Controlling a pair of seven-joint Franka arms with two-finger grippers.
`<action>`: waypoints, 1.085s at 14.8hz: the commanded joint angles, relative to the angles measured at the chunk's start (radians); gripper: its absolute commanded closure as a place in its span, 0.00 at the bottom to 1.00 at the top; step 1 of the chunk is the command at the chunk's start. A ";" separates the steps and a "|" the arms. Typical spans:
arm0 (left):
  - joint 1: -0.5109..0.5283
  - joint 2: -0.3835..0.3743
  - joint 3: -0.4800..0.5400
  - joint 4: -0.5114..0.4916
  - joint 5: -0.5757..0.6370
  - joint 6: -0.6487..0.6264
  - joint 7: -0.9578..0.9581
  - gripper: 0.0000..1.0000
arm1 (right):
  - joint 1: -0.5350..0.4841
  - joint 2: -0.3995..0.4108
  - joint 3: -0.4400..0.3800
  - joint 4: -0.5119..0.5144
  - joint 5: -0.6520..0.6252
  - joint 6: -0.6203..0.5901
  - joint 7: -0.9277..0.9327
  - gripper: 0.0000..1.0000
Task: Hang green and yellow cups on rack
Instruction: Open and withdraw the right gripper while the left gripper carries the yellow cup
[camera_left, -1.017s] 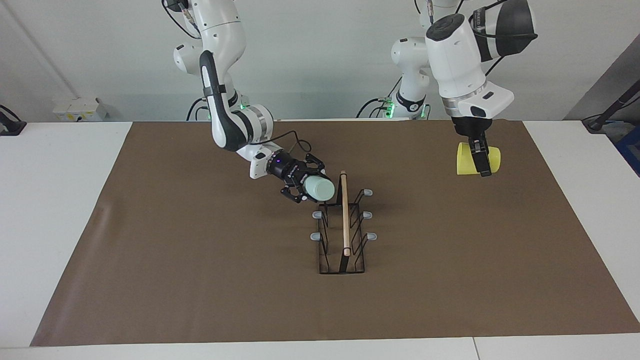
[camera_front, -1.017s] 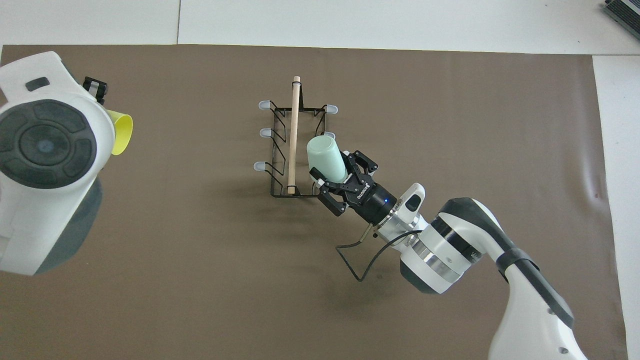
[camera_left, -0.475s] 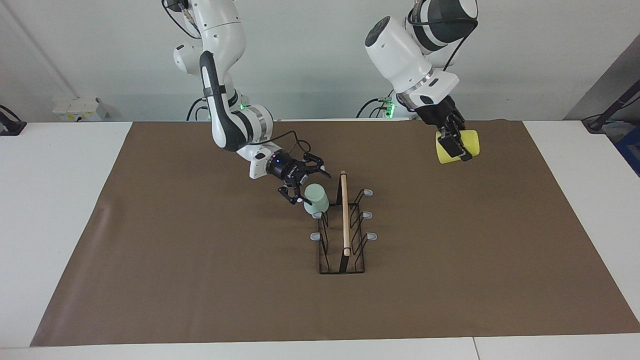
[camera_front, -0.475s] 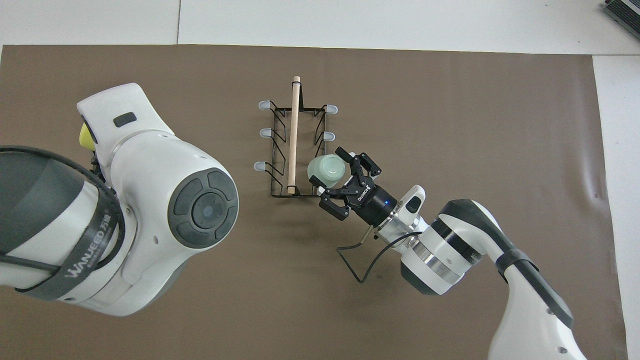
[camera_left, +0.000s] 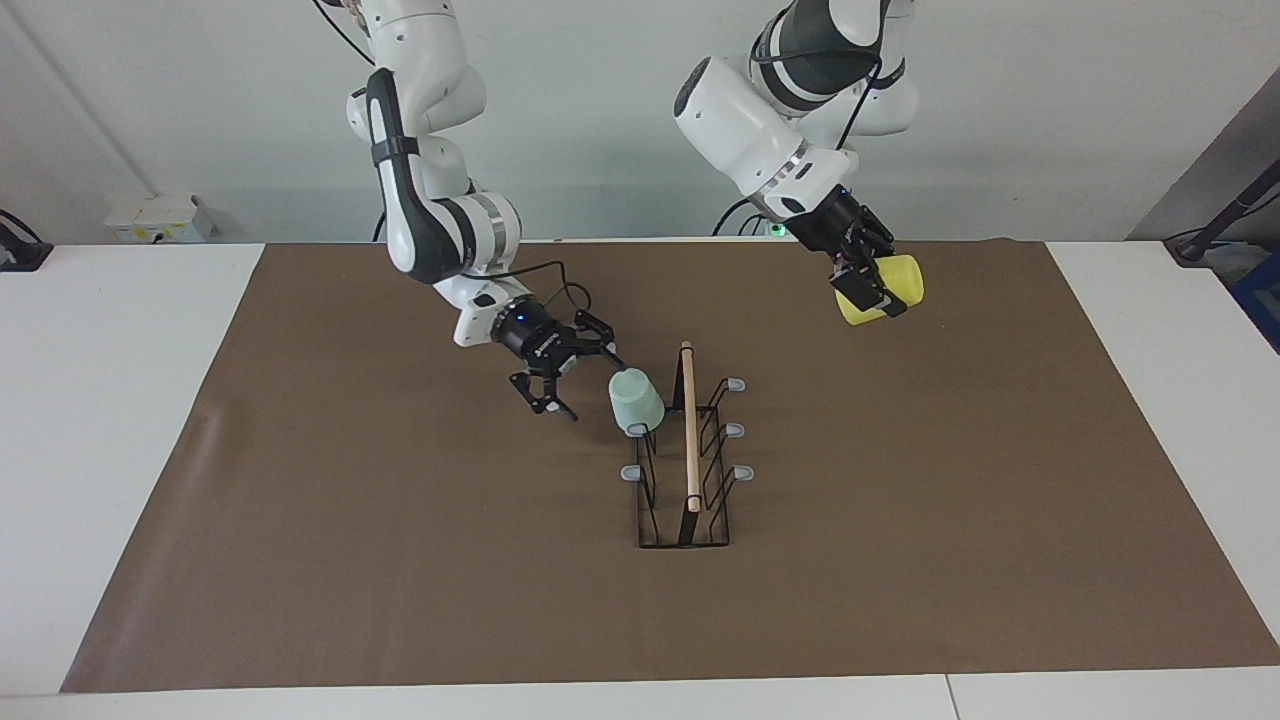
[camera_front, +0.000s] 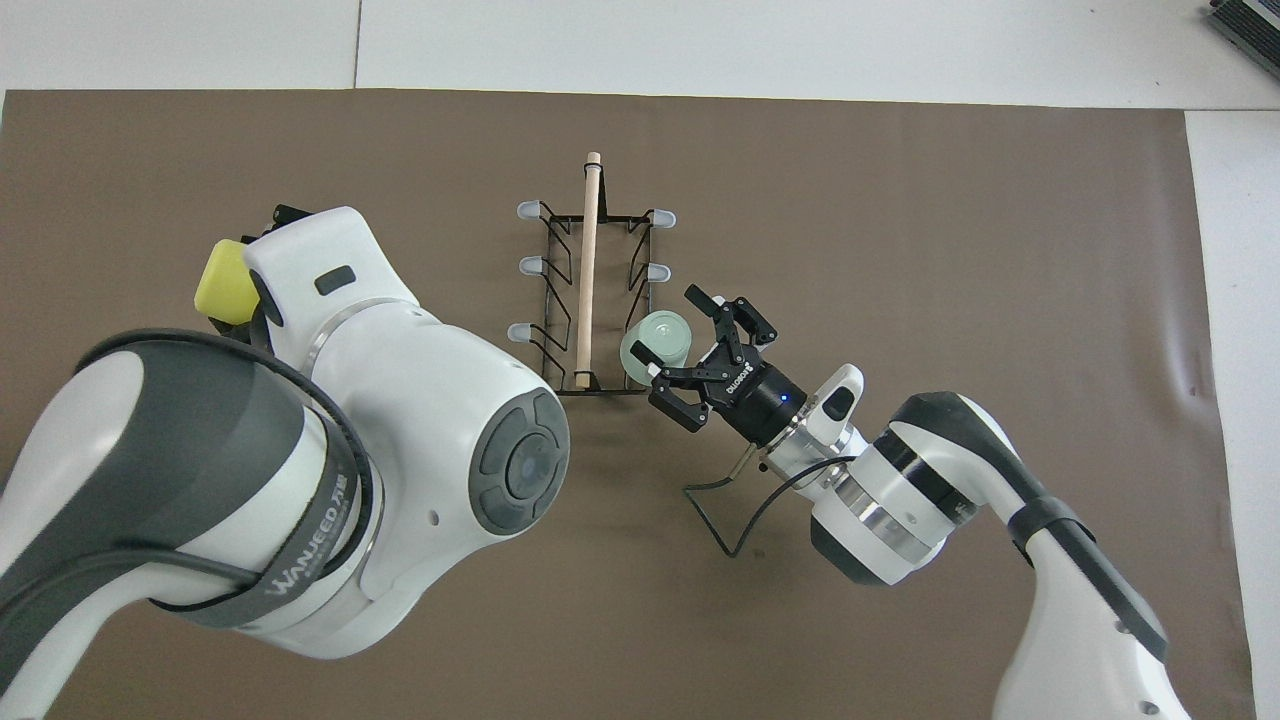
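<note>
Mint-green cup (camera_left: 635, 399) hung on the rack (camera_left: 686, 450); right gripper (camera_left: 566, 380) beside it, jaws wide. Yellow cup (camera_left: 880, 289) remained, clamped in left gripper (camera_left: 862, 287), airborne.

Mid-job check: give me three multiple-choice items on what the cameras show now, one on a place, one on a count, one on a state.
1. Where is the green cup?
A. on a prong of the rack
B. flat on the mat
C. in the left pincer

2. How many prong tips on the rack are bare?
A. two
B. five
C. eight

3. What is the right pincer doing?
A. gripping the rod
B. open, beside the green cup
C. holding the yellow cup

Key: 1 A, cup sits upturned on the rack; 2 B, five grey tips show; 3 B, its fingers stand apart, holding nothing.
</note>
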 joint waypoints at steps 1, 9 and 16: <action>-0.008 0.042 -0.038 0.004 0.058 -0.050 -0.042 1.00 | -0.071 -0.042 0.013 0.005 -0.095 0.049 0.038 0.00; -0.092 0.352 -0.144 0.172 0.266 -0.321 -0.158 1.00 | -0.323 -0.036 0.013 0.085 -0.859 0.057 0.207 0.00; -0.190 0.478 -0.144 0.215 0.322 -0.378 -0.264 1.00 | -0.444 -0.029 0.010 0.199 -1.533 0.057 0.539 0.00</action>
